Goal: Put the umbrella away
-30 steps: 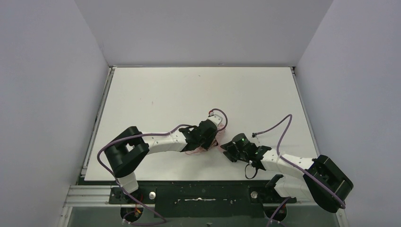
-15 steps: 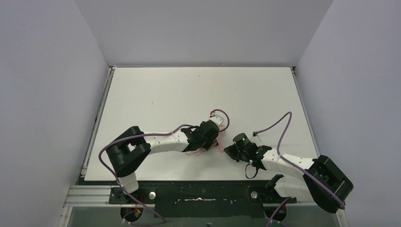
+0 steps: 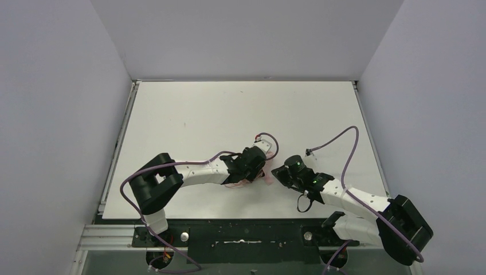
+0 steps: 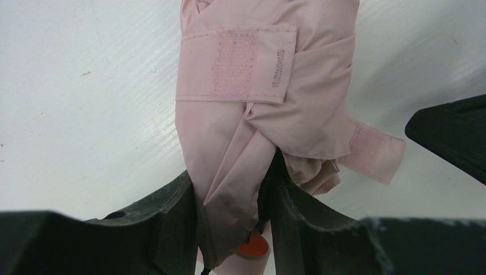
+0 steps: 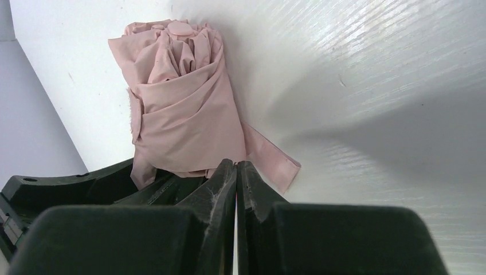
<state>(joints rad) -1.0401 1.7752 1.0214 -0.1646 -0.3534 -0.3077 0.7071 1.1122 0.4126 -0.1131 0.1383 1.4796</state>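
Note:
The pale pink umbrella [image 4: 252, 103] lies folded on the white table [image 3: 229, 114], its fabric bunched and partly wrapped. My left gripper [image 4: 232, 177] is shut on its near end, the fabric squeezed between both fingers [image 4: 172, 200]. An orange spot [image 4: 254, 247] shows at the handle just under the grip. The pink strap [image 4: 372, 152] sticks out loose to the right, and a fastening patch [image 4: 235, 63] faces up. My right gripper [image 5: 236, 165] is shut, its tips just short of the strap [image 5: 272, 157], with nothing seen between them. From above, little of the umbrella [image 3: 267, 179] shows between the two grippers.
Grey walls close in the table on the left, back and right. Purple cables [image 3: 335, 140] loop above both arms. The table's near edge [image 3: 229, 216] runs just behind the two wrists.
My right gripper has gone from part open to shut and has shifted a little away from the near edge and up. The left gripper has held still.

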